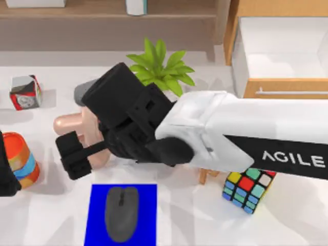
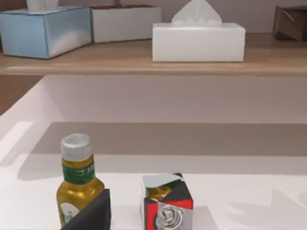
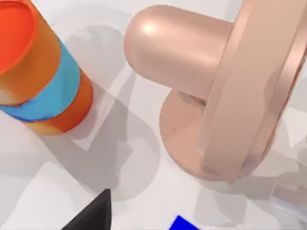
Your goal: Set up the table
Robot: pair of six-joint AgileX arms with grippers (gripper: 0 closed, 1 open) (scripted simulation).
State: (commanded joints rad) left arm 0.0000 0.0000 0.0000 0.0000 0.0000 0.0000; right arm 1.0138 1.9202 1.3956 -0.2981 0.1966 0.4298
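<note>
Left pincer (image 1: 5, 179) sits at the surface's (image 1: 287, 220) left edge; its grip state cannot be told. Orange-and-blue cup (image 1: 21, 160) stands just beside it. Right pincer (image 1: 77, 159) hovers over the pink object (image 1: 77, 128), grip state unclear. Below it lies a gray mouse (image 1: 121, 212) on a blue mat (image 1: 97, 215). White surface spans everything.

Three tissue boxes (image 2: 198, 42) (on a shelf (image 2: 144, 64)), one bottle (image 2: 77, 184).

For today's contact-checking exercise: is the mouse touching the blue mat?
Touching. The top view shows the mouse lying flat on the blue mat, inside its edges.
</note>
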